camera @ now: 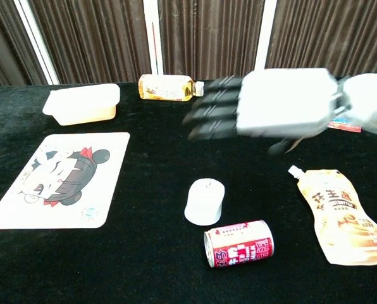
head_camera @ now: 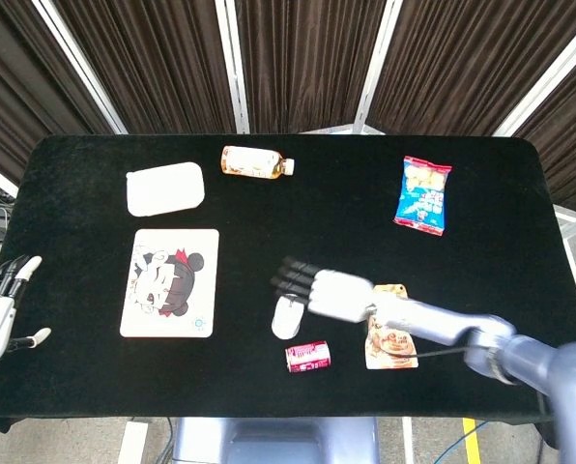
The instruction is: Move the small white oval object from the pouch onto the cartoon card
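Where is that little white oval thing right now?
The oval lies on the black table, just above the red can, between the cartoon card and the pouch.

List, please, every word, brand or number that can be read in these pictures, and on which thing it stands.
Red can: white print, too blurred to read.
Spouted pouch: dark characters, not legible.
Blue snack bag: print too small to read.
Bottle: label unreadable.
Cartoon card: a drawing only, no readable words.
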`<state>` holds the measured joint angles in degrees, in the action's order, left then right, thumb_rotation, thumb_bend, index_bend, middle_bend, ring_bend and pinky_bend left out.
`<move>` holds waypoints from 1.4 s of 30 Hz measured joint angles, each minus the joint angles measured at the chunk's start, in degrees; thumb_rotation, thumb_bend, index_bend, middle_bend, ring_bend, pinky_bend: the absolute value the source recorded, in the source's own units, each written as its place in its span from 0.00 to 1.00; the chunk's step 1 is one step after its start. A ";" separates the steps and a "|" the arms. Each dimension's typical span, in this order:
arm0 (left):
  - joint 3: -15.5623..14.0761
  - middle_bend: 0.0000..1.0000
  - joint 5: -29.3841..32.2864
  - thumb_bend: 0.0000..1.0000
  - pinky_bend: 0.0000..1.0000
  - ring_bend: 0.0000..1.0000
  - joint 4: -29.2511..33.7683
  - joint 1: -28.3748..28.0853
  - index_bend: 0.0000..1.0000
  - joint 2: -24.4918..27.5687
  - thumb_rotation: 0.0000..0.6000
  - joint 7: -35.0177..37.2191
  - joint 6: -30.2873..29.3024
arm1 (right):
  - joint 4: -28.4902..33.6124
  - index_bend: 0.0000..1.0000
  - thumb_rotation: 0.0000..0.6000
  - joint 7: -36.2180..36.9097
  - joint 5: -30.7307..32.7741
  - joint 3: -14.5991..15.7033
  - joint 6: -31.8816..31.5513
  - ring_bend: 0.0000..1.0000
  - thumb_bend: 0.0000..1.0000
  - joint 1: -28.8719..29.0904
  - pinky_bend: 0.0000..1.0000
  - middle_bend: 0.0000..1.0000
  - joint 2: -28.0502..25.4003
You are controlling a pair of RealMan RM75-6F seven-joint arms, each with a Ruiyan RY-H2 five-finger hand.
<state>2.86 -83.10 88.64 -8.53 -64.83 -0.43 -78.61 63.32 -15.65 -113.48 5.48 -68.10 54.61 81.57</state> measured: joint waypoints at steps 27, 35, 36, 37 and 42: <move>-1.02 0.00 -29.74 0.00 0.00 0.00 -5.25 -23.65 0.00 -7.31 1.00 -2.99 10.37 | 28.89 0.00 1.00 15.25 33.49 -0.11 -21.27 0.00 0.00 -39.67 0.00 0.00 -21.79; 1.38 0.00 -37.41 0.00 0.00 0.00 -12.56 -38.71 0.02 -15.92 1.00 -6.28 21.19 | 26.98 0.00 1.00 13.78 35.32 -2.10 -21.26 0.00 0.00 -41.69 0.00 0.00 -19.60; 1.60 0.00 -38.32 0.00 0.00 0.00 -14.17 -40.35 0.02 -17.07 1.00 -7.62 22.79 | 26.63 0.00 1.00 13.61 35.39 -2.31 -21.14 0.00 0.00 -41.83 0.00 0.00 -19.37; 1.73 0.00 -38.94 0.00 0.00 0.00 -15.34 -41.49 0.02 -17.92 1.00 -8.76 23.80 | 26.36 0.00 1.00 13.52 35.41 -2.45 -21.04 0.00 0.00 -41.93 0.00 0.00 -19.20; 1.83 0.00 -41.04 0.00 0.00 0.00 -21.37 -48.30 0.03 -22.93 1.00 -12.21 30.18 | 25.06 0.00 1.00 13.45 35.66 -3.14 -20.06 0.00 0.00 -42.36 0.00 0.00 -18.79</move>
<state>4.69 -124.14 67.27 -56.84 -87.76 -12.64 -48.43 88.38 -2.21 -77.82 2.34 -88.17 12.24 62.78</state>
